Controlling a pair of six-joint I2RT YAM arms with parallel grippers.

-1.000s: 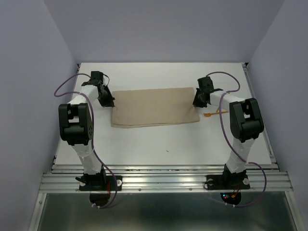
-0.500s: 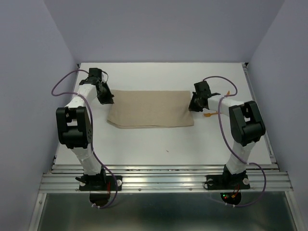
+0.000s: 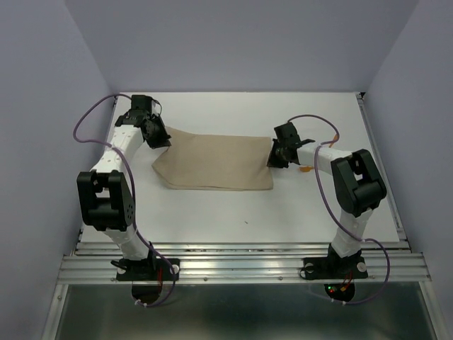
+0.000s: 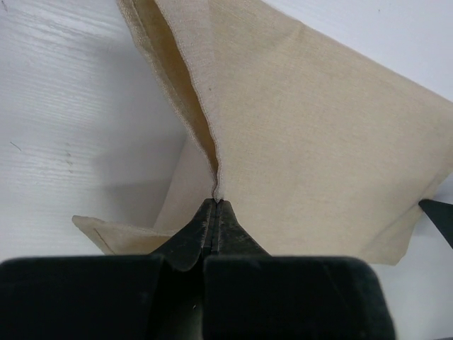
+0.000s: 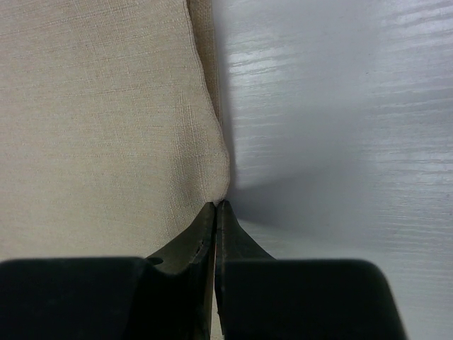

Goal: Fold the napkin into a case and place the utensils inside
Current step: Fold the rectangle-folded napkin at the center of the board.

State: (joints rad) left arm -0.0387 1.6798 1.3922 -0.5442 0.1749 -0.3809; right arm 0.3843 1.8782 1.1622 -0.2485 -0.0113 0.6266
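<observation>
Now the napkin (image 3: 212, 161), pinched tight by the left hand (image 3: 163, 138) and right hand (image 3: 273, 157), has been dragged leftward; folding remains unfinished.

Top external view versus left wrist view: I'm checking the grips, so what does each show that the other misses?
Only the top view shows the whole right gripper at the right end of the tan-beige cloth napkin and a thin orange plastic utensil beside it. Only the wrist view shows the left gripper shut, pinching a raised napkin edge. Both show the napkin on the white table.
</observation>
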